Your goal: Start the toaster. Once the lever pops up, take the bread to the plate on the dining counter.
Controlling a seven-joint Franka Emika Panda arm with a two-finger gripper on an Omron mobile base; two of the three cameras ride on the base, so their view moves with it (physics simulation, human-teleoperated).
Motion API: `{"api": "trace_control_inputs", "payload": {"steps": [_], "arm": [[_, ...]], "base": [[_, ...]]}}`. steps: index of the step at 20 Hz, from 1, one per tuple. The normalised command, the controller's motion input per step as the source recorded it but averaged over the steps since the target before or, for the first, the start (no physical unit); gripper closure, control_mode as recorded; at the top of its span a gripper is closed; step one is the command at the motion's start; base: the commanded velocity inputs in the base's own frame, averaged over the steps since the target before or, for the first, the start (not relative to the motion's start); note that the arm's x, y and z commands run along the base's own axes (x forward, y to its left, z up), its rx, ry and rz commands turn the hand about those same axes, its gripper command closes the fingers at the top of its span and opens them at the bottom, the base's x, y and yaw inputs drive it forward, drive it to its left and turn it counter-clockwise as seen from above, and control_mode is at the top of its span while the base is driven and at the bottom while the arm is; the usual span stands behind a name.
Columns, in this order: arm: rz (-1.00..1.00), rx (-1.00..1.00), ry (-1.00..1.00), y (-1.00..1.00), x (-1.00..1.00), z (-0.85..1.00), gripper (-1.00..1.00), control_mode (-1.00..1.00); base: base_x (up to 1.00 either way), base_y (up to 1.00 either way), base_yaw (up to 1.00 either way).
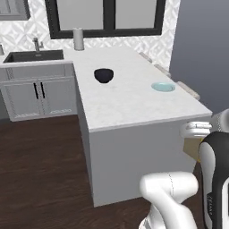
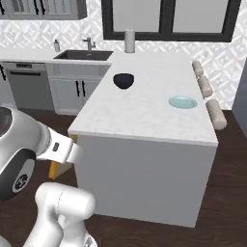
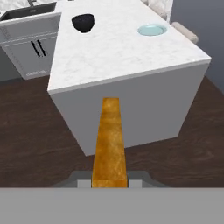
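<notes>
While the fingers (image 3: 109,183) show at the bottom centre of the hand view, the bread (image 3: 110,142) juts edge-on from between them, clamped tight, its golden crust reaching toward the grey side of the dining worktop (image 3: 127,52). Dark wood floor (image 3: 30,131) lies below it. On the marble top, the plate (image 3: 152,30) sits near the upper right with nothing on it; the dark bowl (image 3: 83,22) stands well apart at upper left, its inside unclear. Between bread and plate rises the worktop's near edge. Farther back, a sink (image 1: 33,56), a white canister (image 1: 78,39), and stools (image 2: 212,108).
</notes>
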Motion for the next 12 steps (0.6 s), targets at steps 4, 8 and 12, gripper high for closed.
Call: {"api": "trace_control_inputs", "payload": {"steps": [4,8,12], "arm": [[0.0,0.0,0.0,0.0,0.0,0.0,1.0,1.0],[0.0,0.0,0.0,0.0,0.0,0.0,1.0,1.0],[0.0,0.0,0.0,0.0,0.0,0.0,1.0,1.0]], "base": [[0.23,-1.0,0.25],[0.27,-1.0,0.28],[0.35,-1.0,0.3]]}}
